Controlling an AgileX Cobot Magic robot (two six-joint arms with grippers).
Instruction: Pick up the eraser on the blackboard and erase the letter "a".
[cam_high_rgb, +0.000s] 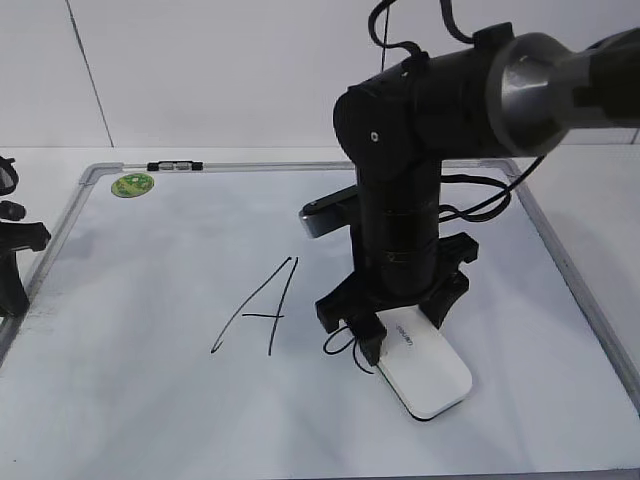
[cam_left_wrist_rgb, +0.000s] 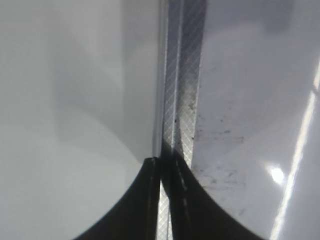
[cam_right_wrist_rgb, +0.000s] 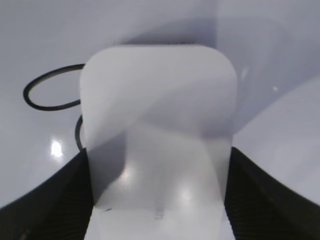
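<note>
The white eraser (cam_high_rgb: 430, 375) lies flat on the blackboard (cam_high_rgb: 150, 400), right of centre. My right gripper (cam_high_rgb: 405, 335) reaches straight down on its far end, one black finger against each long side. In the right wrist view the eraser (cam_right_wrist_rgb: 157, 100) fills the space between the jaws of the gripper (cam_right_wrist_rgb: 157, 200). The letter "a" (cam_high_rgb: 338, 346) is a thin black loop just left of the eraser, partly hidden by a finger; it also shows in the right wrist view (cam_right_wrist_rgb: 50, 92). My left gripper (cam_left_wrist_rgb: 165, 160) is shut and empty over the board's left frame (cam_left_wrist_rgb: 182, 75).
A taller capital "A" (cam_high_rgb: 255, 310) is drawn left of the eraser. A round green sticker (cam_high_rgb: 132, 184) sits in the board's far left corner. A small black-and-white marker (cam_high_rgb: 175, 166) rests on the far frame. The left arm (cam_high_rgb: 12, 250) stands at the left edge.
</note>
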